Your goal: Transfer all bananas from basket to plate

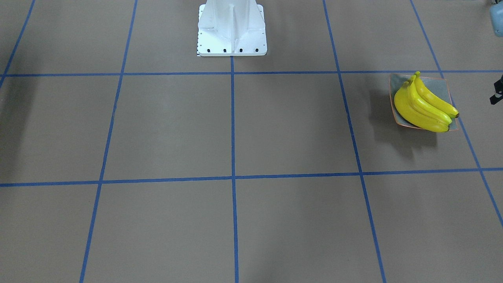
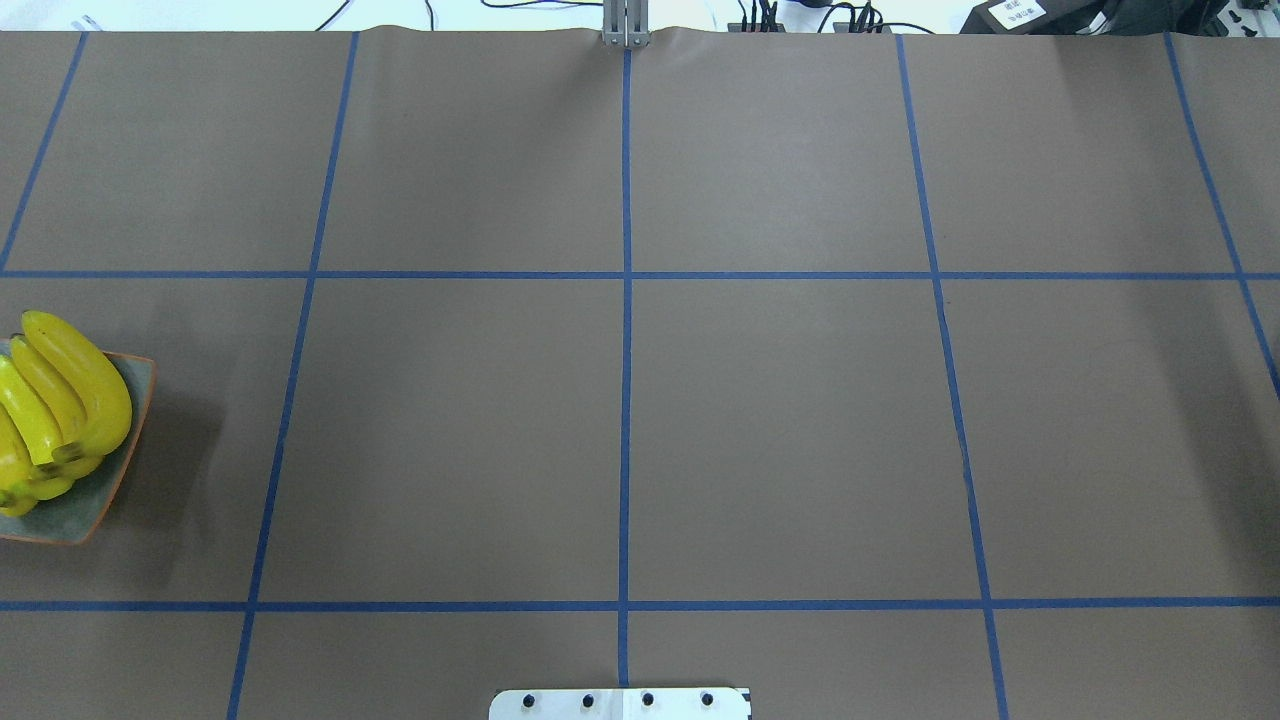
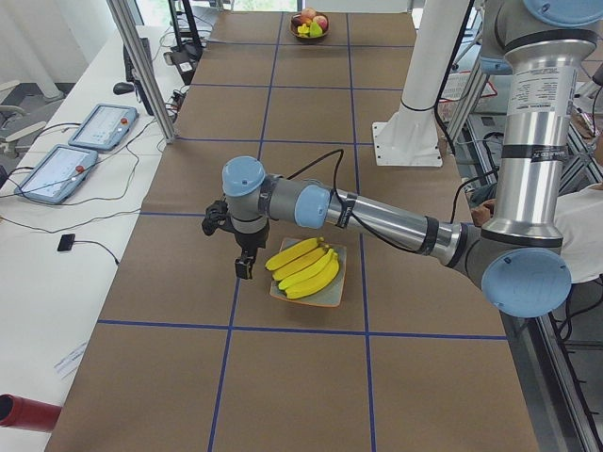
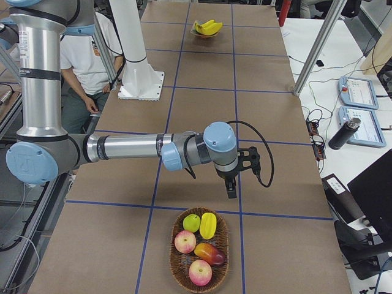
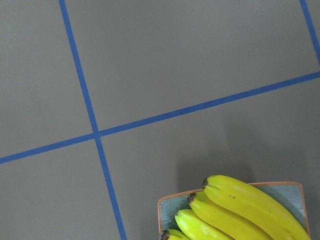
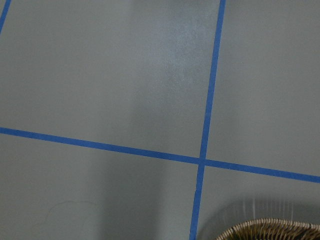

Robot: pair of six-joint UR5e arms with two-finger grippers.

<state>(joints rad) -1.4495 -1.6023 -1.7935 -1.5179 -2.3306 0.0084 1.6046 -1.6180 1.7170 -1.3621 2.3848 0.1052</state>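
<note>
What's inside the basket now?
The basket holds five fruits: a green one, a yellow one, two reddish apples and an orange-red mango. Anything beneath them is hidden.

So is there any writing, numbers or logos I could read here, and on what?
Nothing reads clearly.
White label on the black box at the table's far edge: print too small to read.
Tablets, screens: too small to read.
Orange mark on a person's shirt: blurred.
Bananas, plate: no writing.
</note>
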